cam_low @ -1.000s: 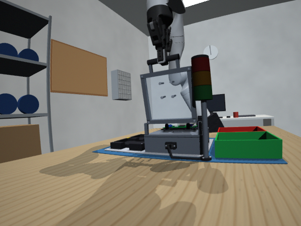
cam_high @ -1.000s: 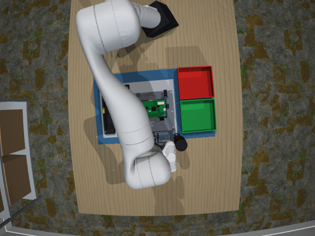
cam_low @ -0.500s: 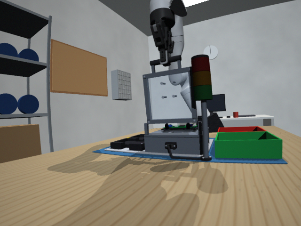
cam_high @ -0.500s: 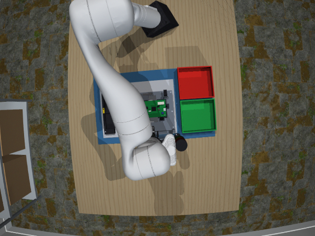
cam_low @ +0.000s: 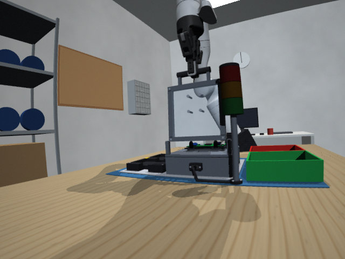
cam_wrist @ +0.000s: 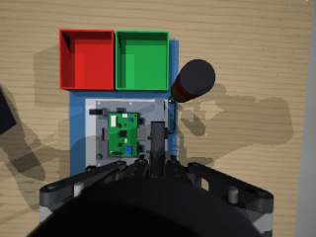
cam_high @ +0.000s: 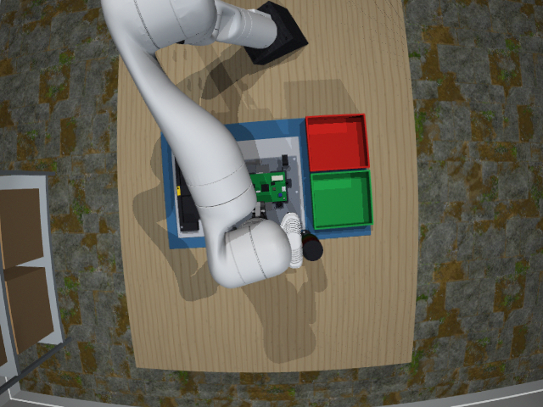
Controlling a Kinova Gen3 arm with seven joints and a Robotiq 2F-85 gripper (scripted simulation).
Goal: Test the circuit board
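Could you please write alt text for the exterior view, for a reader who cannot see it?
The claw grips the black handle of the tester's clear lid, which stands nearly upright over the circuit board. Beside it stand an unlit signal light and the green bin and red bin.

A: Access over the grey box-shaped tester?

B: Its clear framed lid stands upright, blocking the near side. The tall black signal tower crowds one corner.

A: Bins?

B: The red open bin and the green open bin are unobstructed from above.
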